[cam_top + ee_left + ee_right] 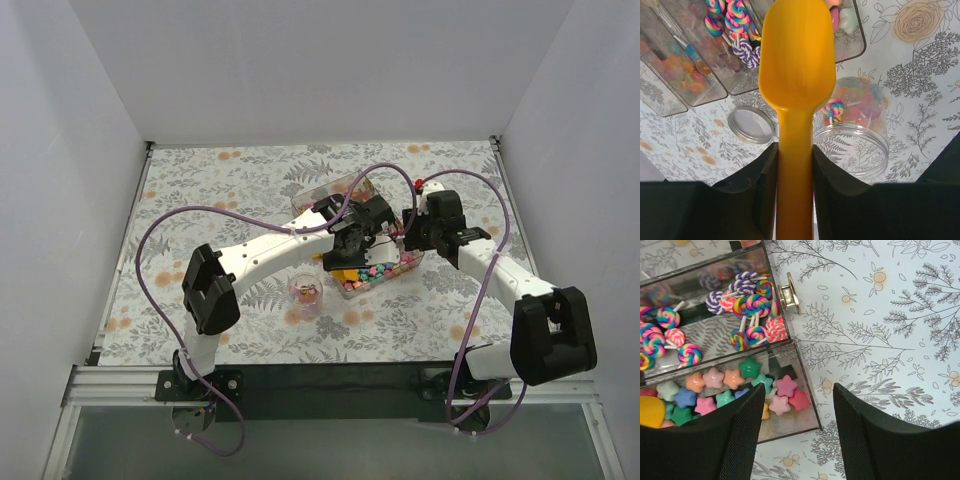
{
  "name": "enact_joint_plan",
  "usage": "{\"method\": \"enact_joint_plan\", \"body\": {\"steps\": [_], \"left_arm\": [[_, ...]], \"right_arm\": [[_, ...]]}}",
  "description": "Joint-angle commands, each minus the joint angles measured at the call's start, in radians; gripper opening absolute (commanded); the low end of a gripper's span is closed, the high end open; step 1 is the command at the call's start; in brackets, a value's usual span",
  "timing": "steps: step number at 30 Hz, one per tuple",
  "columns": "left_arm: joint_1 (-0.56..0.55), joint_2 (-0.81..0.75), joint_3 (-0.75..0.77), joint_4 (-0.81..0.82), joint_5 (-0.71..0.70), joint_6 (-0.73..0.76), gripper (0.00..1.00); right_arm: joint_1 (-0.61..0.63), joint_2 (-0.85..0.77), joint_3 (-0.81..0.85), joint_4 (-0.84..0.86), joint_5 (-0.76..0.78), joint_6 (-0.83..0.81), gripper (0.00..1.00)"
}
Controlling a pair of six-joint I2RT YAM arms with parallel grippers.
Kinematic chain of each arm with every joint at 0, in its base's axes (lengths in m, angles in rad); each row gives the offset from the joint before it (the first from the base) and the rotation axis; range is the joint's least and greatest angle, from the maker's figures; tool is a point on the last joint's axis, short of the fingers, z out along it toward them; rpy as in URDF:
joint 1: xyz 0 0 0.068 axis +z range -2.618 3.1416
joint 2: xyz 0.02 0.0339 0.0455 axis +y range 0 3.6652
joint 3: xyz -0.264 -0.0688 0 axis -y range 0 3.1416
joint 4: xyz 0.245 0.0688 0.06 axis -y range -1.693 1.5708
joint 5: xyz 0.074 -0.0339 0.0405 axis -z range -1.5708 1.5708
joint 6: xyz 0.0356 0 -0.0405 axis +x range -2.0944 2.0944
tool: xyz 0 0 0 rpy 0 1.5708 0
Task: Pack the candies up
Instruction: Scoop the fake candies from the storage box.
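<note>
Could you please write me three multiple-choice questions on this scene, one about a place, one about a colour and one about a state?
1. Where is the lid of the jar?
A. screwed on the jar
B. leaning upright against the jar
C. flat on the cloth beside the jar

2. What colour is the scoop?
A. orange
B. blue
C. green

3. How is the left gripper?
A. open and empty
B. shut on the scoop
C. shut on the lid

Answers:
1 C: the left wrist view shows the lid lying flat on the cloth, apart from the open jar.
2 A: its bowl and handle are plain orange.
3 B: both fingers press the scoop's handle from either side.
</note>
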Motion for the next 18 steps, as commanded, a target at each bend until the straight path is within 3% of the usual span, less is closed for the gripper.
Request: {"method": "enact_joint_plan", "body": {"steps": [1,18], "left_arm": [[-0.001,-0.055,0.028,-0.043,-0.034,0.036,0.00],[-0.028,0.122,0.094,-0.029,-0.014,0.045,0.00]], "right_arm": [[-0.006,0.021,0.068,0.014,0.041,-0.049,0.63],[-0.009,0.100,0.111,0.038,0.076,-0.121,0.63]]}}
